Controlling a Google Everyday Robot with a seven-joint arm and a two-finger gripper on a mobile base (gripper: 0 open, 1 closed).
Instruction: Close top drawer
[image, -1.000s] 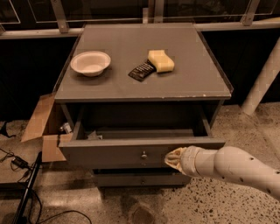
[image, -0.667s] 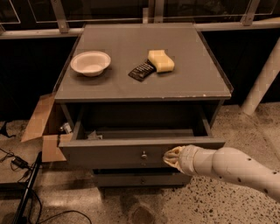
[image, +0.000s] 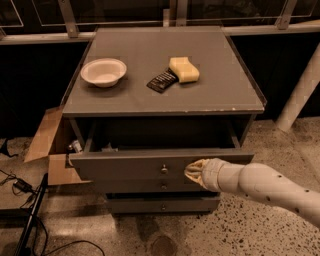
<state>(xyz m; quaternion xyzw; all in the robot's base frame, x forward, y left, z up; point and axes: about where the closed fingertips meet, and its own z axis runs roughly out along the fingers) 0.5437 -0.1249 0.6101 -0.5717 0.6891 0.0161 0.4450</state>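
Note:
The top drawer (image: 125, 165) of a grey cabinet stands pulled out, its wide flat front facing me with a small round knob (image: 164, 169) at the centre. The drawer's dark inside shows a few small things at its left end. My gripper (image: 192, 171) comes in from the lower right on a white arm and rests against the drawer front, just right of the knob. Two lower drawer fronts (image: 162, 205) sit below it, set further back.
On the cabinet top (image: 150, 95) lie a white bowl (image: 103, 72), a yellow sponge (image: 183, 69) and a dark flat packet (image: 162, 81). An open cardboard box (image: 47, 145) stands at the cabinet's left. Cables (image: 20, 187) lie on the floor. A white post (image: 300, 95) rises at right.
My gripper has moved slightly forward, pushing the drawer in. The drawer looks less far out than before.

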